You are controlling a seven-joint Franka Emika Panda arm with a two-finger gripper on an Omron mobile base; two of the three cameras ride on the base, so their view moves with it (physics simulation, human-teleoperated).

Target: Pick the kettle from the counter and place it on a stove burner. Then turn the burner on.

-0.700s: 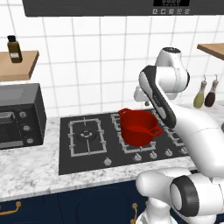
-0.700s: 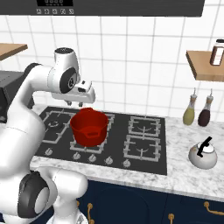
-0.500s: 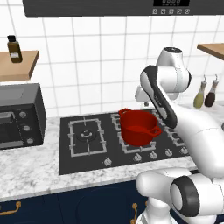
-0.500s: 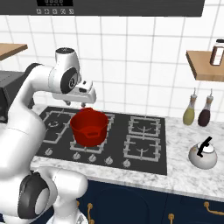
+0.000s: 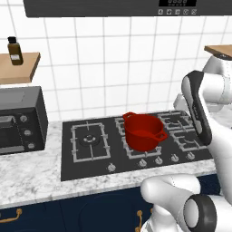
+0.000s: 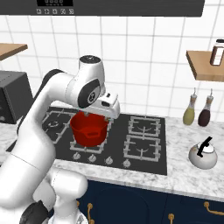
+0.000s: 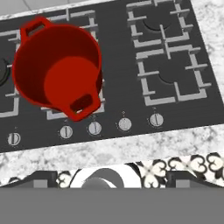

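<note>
The small silvery kettle with its black arched handle stands on the marble counter, right of the stove. My gripper hangs above the middle of the stove, to the right of the red pot, far to the left of the kettle. In the hand view its dark fingertips stand wide apart with nothing between them, so the gripper is open. That view looks down on the right-hand burners, the row of knobs and the counter's front strip.
A red two-handled pot sits on a middle burner. Two bottles stand at the wall behind the kettle, below a shelf with a jar. A microwave stands on the left.
The arm has swung to the right and the hand has dropped lower over the stove. The pot and the kettle stayed put, and the jaws are still open.
</note>
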